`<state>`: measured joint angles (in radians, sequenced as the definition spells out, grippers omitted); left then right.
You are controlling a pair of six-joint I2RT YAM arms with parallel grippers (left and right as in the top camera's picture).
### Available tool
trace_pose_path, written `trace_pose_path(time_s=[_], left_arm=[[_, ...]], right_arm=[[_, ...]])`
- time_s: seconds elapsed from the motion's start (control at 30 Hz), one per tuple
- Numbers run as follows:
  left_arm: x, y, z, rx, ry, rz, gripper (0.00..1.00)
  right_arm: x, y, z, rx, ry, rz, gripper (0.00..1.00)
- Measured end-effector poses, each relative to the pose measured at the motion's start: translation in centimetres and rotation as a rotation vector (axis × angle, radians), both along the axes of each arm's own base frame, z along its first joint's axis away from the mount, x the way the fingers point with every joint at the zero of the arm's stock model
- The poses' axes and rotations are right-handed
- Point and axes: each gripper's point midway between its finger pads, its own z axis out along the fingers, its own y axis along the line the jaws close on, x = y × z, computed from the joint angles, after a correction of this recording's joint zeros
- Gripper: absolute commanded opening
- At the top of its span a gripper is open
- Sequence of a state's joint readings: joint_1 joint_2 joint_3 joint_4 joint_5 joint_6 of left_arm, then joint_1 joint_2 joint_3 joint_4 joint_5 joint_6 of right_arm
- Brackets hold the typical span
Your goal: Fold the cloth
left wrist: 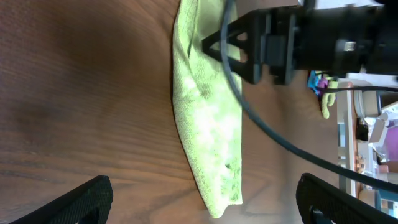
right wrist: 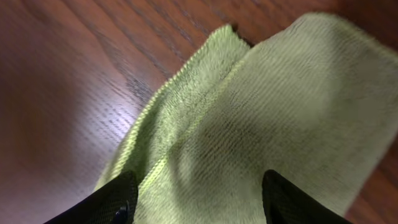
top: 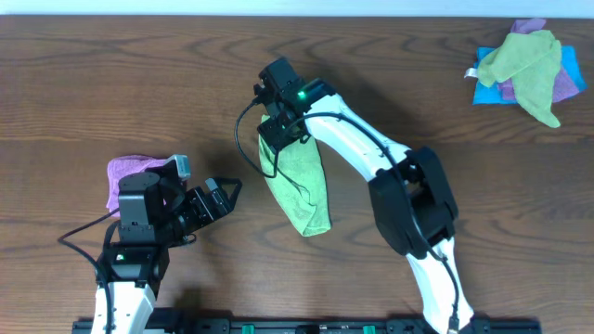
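The cloth point(top: 302, 190) is light lime-green and lies doubled over in a long strip on the wooden table point(top: 111, 74), mid-table. My right gripper point(top: 278, 130) is down over the strip's far end. In the right wrist view its fingers point(right wrist: 115, 202) stand apart with the cloth point(right wrist: 267, 106) spread between and beneath them, not pinched; two layers and a folded edge show. My left gripper point(top: 223, 195) sits just left of the cloth, open and holding nothing. In the left wrist view the cloth point(left wrist: 205, 124) ends in a pointed corner between my left gripper's point(left wrist: 208, 202) wide fingers.
A pink-purple cloth point(top: 125, 172) lies partly under the left arm. At the back right is a pile with a yellower green cloth point(top: 529, 70) over blue point(top: 487, 91) and purple point(top: 568, 82) ones. The right arm's black cable point(left wrist: 280, 140) hangs over the cloth.
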<state>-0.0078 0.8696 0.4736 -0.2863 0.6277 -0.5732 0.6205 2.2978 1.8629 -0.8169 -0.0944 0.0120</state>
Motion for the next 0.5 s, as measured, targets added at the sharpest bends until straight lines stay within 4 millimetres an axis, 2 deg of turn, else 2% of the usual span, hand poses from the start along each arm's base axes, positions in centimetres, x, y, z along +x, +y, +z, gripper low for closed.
trace_pose_path(time_s=[0.17, 0.3, 0.4, 0.5], left_arm=[[0.0, 0.0, 0.0, -0.001, 0.000, -0.001, 0.95], [0.0, 0.0, 0.0, -0.001, 0.000, -0.001, 0.96], [0.0, 0.0, 0.0, -0.006, 0.004, 0.003, 0.95], [0.0, 0.0, 0.0, -0.020, 0.017, 0.017, 0.95]], right_arm=[[0.0, 0.0, -1.7, -0.014, 0.017, -0.008, 0.54], [0.6, 0.3, -1.6, 0.002, -0.004, -0.020, 0.43], [0.8, 0.4, -1.5, 0.008, -0.008, -0.034, 0.30], [0.9, 0.4, -1.5, 0.011, -0.010, -0.038, 0.29]])
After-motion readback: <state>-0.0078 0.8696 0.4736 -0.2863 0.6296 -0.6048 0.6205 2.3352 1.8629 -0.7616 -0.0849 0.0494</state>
